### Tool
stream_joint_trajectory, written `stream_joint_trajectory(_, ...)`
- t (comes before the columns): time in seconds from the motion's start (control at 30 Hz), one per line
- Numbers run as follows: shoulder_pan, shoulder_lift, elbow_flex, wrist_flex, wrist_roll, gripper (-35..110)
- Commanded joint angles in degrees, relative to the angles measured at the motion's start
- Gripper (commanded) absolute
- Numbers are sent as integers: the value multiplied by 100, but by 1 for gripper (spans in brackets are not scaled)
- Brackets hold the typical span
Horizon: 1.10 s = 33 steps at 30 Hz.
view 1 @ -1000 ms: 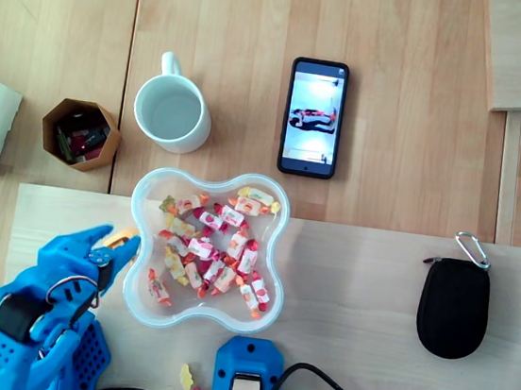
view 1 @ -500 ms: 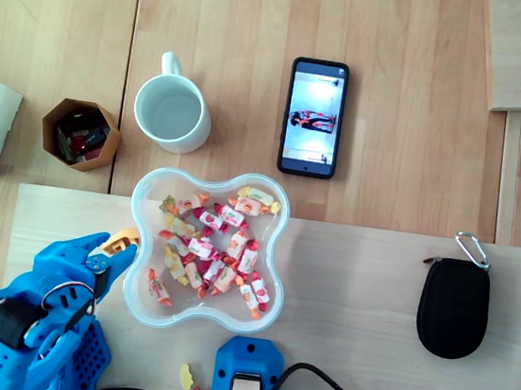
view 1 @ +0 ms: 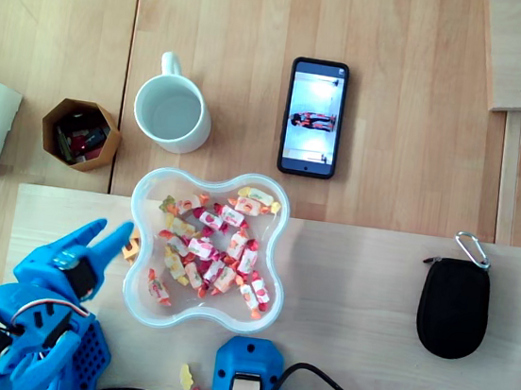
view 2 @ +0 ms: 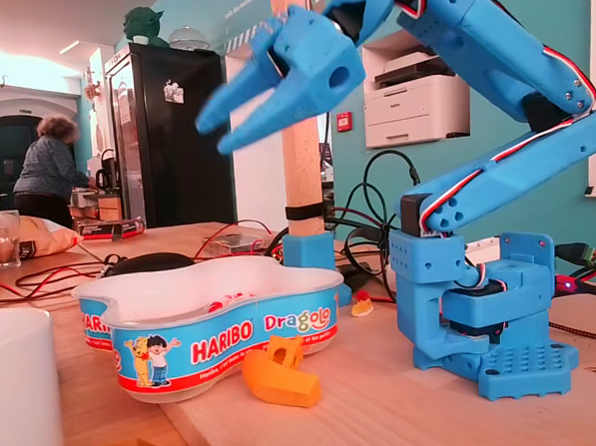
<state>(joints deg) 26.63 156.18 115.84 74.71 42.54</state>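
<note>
1. The gripper hangs above the candy tub's rim with its jaws partly open, holding nothing.
2. The orange piece lies flat on the wooden board, just beside the tub's outer wall.
3. Its long axis points roughly out from that wall. In the fixed view its narrower end points lower right.

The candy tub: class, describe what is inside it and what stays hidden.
Inside the tub lie many wrapped candies, red, yellow and white, loosely piled. Anything beneath the top layer is covered. In the fixed view the tub's printed wall hides nearly all of them.
</note>
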Motion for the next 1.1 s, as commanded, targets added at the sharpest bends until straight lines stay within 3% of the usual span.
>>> stream_joint_trajectory(0.0,70,35,-255,-703,-1494,19)
stream_joint_trajectory(0.2,62,79,-18,-1512,-3375,20)
stream_joint_trajectory(0.4,35,88,264,-1986,-4395,19)
stream_joint_trajectory(1.07,62,167,343,-2452,-4614,19)
